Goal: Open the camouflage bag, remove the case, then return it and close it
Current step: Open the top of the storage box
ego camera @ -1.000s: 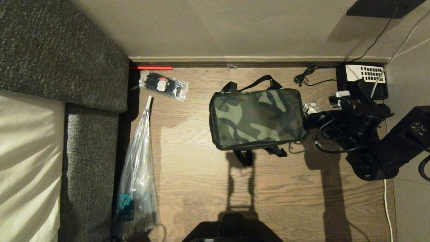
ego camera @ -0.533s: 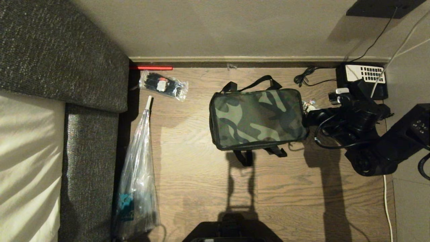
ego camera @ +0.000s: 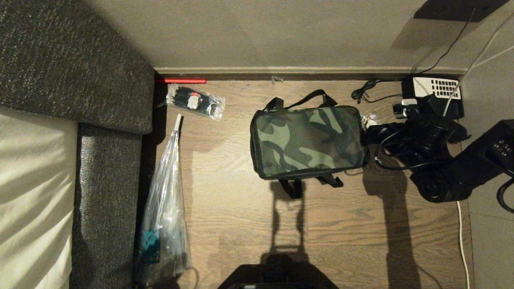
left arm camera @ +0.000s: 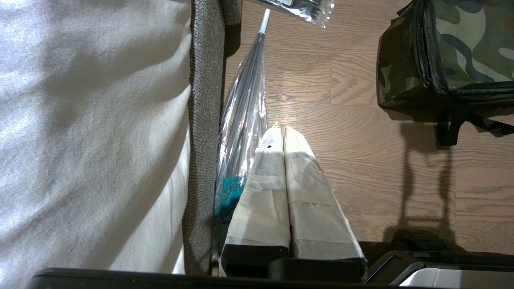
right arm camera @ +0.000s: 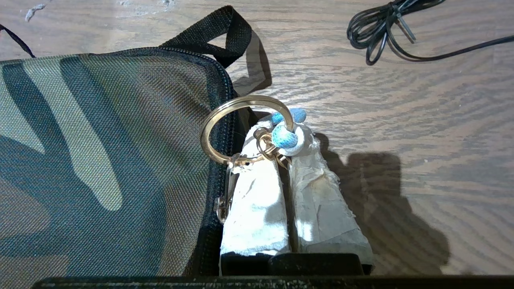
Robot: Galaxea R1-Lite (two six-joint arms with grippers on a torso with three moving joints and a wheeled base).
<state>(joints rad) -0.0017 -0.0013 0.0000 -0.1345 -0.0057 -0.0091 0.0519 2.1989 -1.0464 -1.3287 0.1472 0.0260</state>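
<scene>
The camouflage bag (ego camera: pixel 307 140) lies zipped shut on the wooden floor, straps sticking out at front and back. My right gripper (ego camera: pixel 368 122) is at the bag's right edge near its back corner. In the right wrist view this gripper (right arm camera: pixel 283 136) is shut on the zipper pull: a blue-and-white cord knot (right arm camera: pixel 284 136) tied to a brass ring (right arm camera: pixel 209 132) beside the black zipper (right arm camera: pixel 225 92). The case is hidden. My left gripper (left arm camera: pixel 281 130) hangs shut and empty over the floor, left of the bag (left arm camera: pixel 461 44).
A black telephone (ego camera: pixel 435 90) and a coiled black cable (ego camera: pixel 363 94) lie behind the right arm by the baseboard. A long clear umbrella and a small plastic bag lie beside the grey sofa (ego camera: pixel 60 60). A white cable (ego camera: pixel 461 241) runs along the right.
My right arm has shifted toward the wall along the bag's right edge, taking the zipper pull with it. The bag itself stays put.
</scene>
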